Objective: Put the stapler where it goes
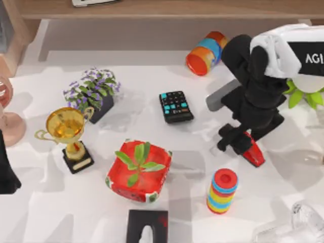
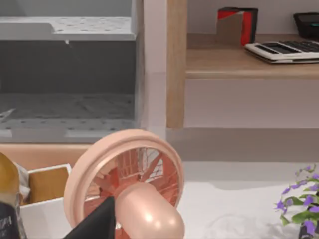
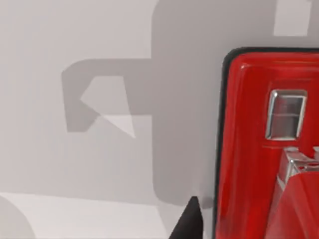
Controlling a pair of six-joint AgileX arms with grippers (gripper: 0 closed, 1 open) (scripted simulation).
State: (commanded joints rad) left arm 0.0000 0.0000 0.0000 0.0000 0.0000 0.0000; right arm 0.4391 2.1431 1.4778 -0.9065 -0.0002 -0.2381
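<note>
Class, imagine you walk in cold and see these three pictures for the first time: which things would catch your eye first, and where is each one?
The right arm's black gripper is down over the red stapler at the table's right side; the wrist view shows the stapler's glossy top up close. A red planter with a green sprout sits near the middle front, a gold trophy on the left. The left arm rests at the left edge.

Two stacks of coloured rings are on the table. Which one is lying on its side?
The ring stack at the back, near the shelf, lies tipped over with its orange end facing forward. The other ring stack stands upright at the front, close to the red stapler under the right gripper.
</note>
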